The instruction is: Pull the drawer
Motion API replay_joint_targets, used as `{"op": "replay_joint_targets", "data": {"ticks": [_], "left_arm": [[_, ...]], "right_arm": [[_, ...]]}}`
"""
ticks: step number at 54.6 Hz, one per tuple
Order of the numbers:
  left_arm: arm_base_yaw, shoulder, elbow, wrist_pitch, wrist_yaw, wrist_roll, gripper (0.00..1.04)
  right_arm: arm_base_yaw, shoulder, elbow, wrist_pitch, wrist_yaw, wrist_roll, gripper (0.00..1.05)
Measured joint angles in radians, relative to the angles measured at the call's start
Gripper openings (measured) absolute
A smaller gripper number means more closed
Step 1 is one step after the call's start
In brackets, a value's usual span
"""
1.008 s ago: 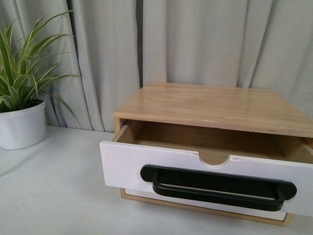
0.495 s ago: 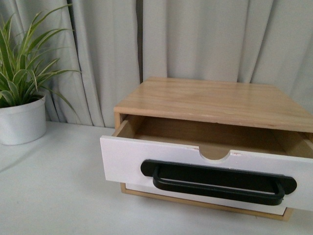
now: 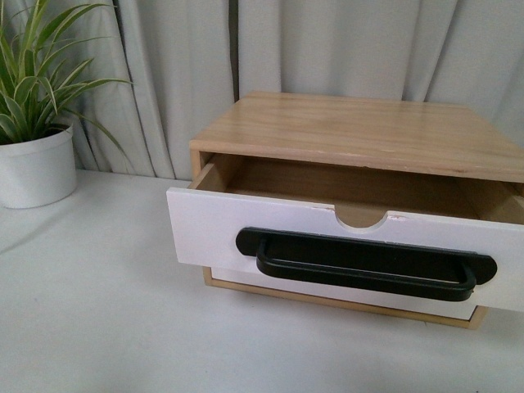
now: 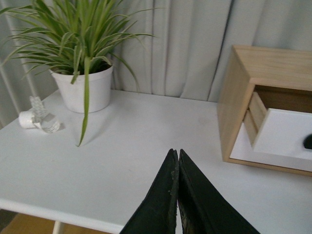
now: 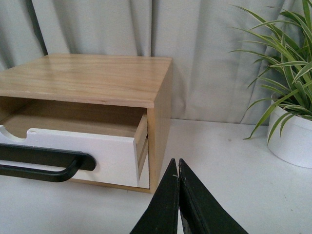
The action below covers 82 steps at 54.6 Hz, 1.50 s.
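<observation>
The drawer (image 3: 246, 233) sits pulled out, its handle (image 5: 41, 163) lying sideways. Both grippers' fingers (image 5: 178, 192) are pressed together, holding nothing. The right gripper (image 5: 176, 168) is nearer the handle.

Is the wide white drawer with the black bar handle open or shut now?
Open, partly. The white-fronted drawer stands forward of the light wooden cabinet, leaving a gap showing its wood inside. Neither gripper touches it.
</observation>
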Motion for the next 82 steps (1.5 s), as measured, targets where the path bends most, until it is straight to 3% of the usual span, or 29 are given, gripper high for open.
{"op": "replay_joint_targets", "data": {"ticks": [35, 39, 62, 64, 82], "left_arm": [[0.003, -0.049, -0.048, 0.002, -0.001, -0.001, 0.05], [0.003, -0.049, -0.048, 0.002, -0.001, -0.001, 0.18], [0.003, -0.049, -0.048, 0.002, -0.001, 0.0, 1.0], [0.003, -0.049, -0.048, 0.002, -0.001, 0.0, 1.0], [0.003, -0.049, -0.048, 0.002, -0.001, 0.0, 0.99]], "right_arm": [[0.0, -0.054, -0.06, 0.008, 0.001, 0.0, 0.01], [0.0, -0.054, -0.06, 0.008, 0.001, 0.0, 0.11], [0.0, -0.054, -0.06, 0.008, 0.001, 0.0, 0.92], [0.0, -0.055, -0.06, 0.008, 0.001, 0.001, 0.98], [0.0, -0.054, -0.06, 0.008, 0.001, 0.002, 0.96]]}}
